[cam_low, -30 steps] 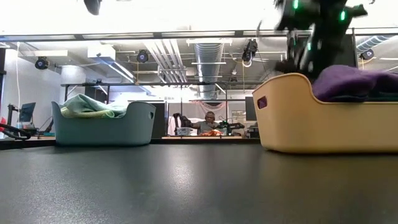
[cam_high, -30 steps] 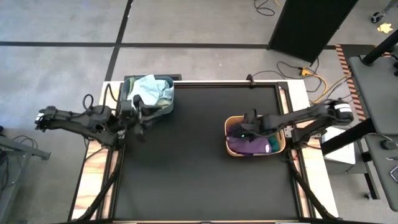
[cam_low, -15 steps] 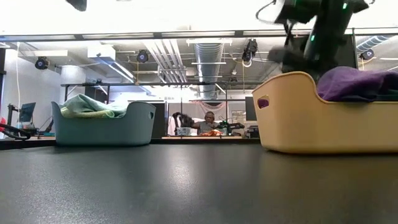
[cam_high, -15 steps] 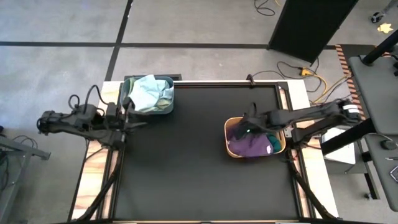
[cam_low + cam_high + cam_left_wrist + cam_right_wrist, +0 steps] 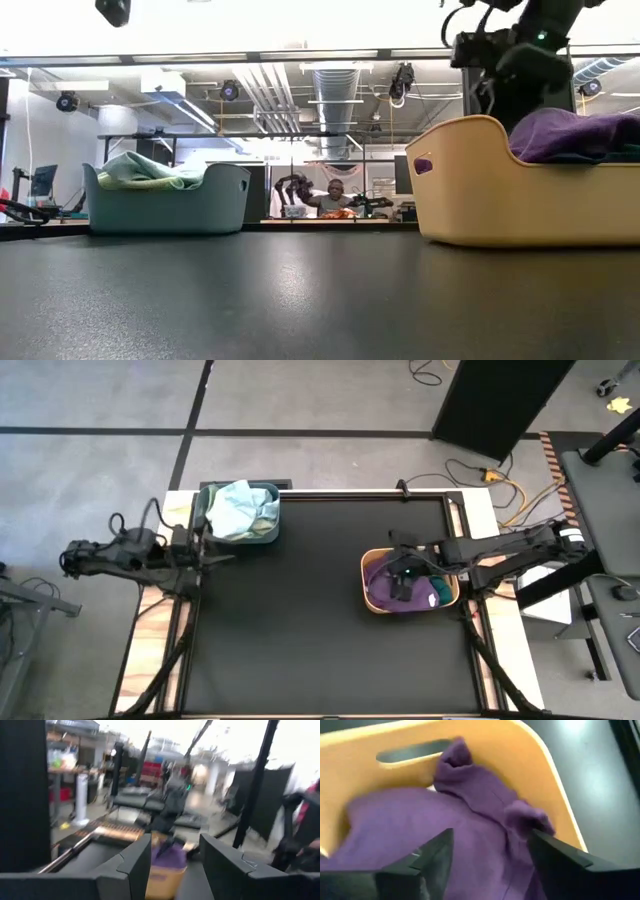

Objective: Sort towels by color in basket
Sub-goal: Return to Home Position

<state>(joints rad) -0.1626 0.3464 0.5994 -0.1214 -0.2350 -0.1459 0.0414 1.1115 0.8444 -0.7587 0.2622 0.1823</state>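
High view: the right tool (image 5: 402, 574) hangs over the yellow basket (image 5: 366, 563), which stands on the right half of the dark surface (image 5: 300, 630). A purple towel (image 5: 384, 593) fills most of that basket, and a dark teal-green towel (image 5: 440, 594) shows at the basket's outer end, beside the purple one. The left tool (image 5: 214, 557) sits at the left edge of the surface, just beside the teal basket (image 5: 273, 532) in the far-left corner. Pale towels (image 5: 238, 508) are heaped in that basket above its rim. The two baskets stand well apart.

In the right wrist view the two fingers (image 5: 434, 856) of the right tool (image 5: 490, 845) are spread, with nothing clamped between them. The purple towel (image 5: 480, 815) lies crumpled beneath them against the yellow basket's wall (image 5: 395, 737). Whether the fingertips touch the cloth cannot be told.

In the left wrist view the left tool (image 5: 175, 857) is also spread wide and holds nothing. Between its fingers (image 5: 136, 865), far across the surface, the yellow basket (image 5: 161, 881) shows with the purple towel (image 5: 171, 855) on top.

From the low view a pale green towel (image 5: 140, 170) rises over the teal basket's (image 5: 165, 208) rim, and the purple towel (image 5: 572, 135) mounds above the yellow basket (image 5: 500, 195). The right tool (image 5: 505, 62) is above that basket's rim. A person (image 5: 336, 196) sits in the room behind.
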